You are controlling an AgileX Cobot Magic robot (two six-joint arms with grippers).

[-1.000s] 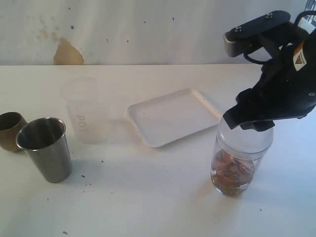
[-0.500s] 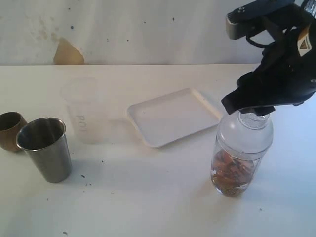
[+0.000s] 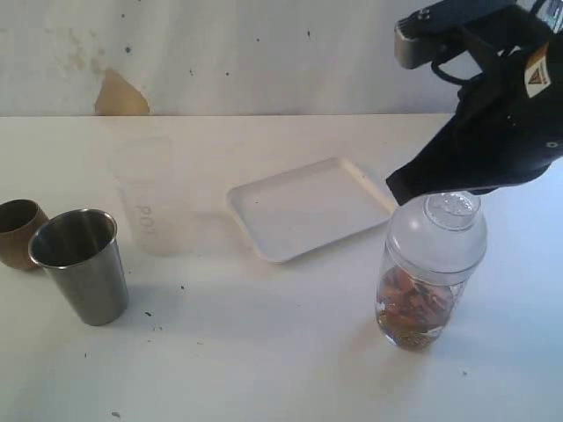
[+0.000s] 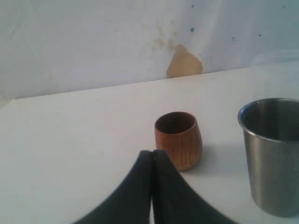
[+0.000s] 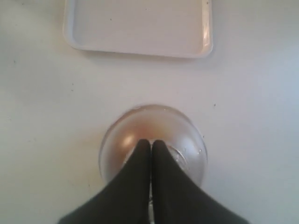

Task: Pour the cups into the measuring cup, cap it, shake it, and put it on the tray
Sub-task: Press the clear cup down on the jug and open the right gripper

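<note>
Near tray corner, capped measuring cup

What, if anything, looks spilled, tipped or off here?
Nothing spilled or tipped. The measuring cup, capped with its lid, stands upright, brownish contents inside. The steel tumbler, brown cup and frosted cup stand upright too. Only oddities: dark specks on the table near the tumbler and a brown patch on the wall.
</note>
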